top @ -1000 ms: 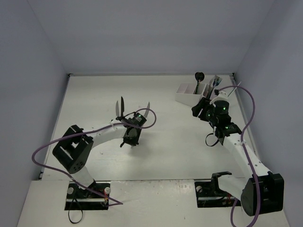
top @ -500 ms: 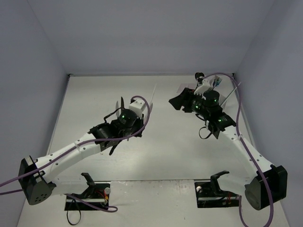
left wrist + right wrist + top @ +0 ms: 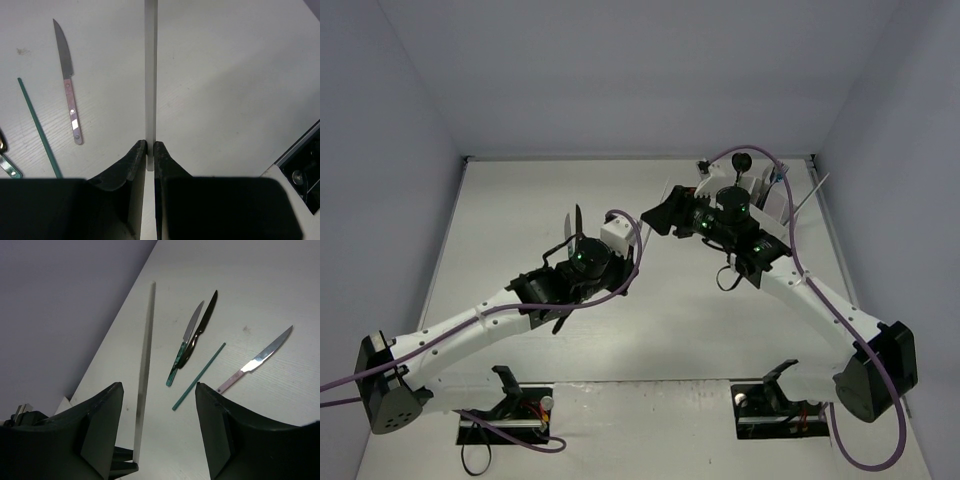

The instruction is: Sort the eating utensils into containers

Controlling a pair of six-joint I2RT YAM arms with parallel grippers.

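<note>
Holding the silver stick (image 3: 150, 75) above the table (image 3: 230, 75) in my clamped left gripper (image 3: 150, 145), I judge a handover in hand: my empty right gripper (image 3: 157, 385), jaws parted, must close around it before my left lets go.

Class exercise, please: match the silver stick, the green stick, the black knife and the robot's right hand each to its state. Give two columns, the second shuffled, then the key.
Things
1. silver stick
2. green stick
3. black knife
4. right hand

States
A. open
B. lying against the green-handled knife
C. clamped in the shut left hand
D. lying alone on the table, between the knife pair and the pink-handled knife

Pairs: 1-C, 2-D, 3-B, 4-A
</note>
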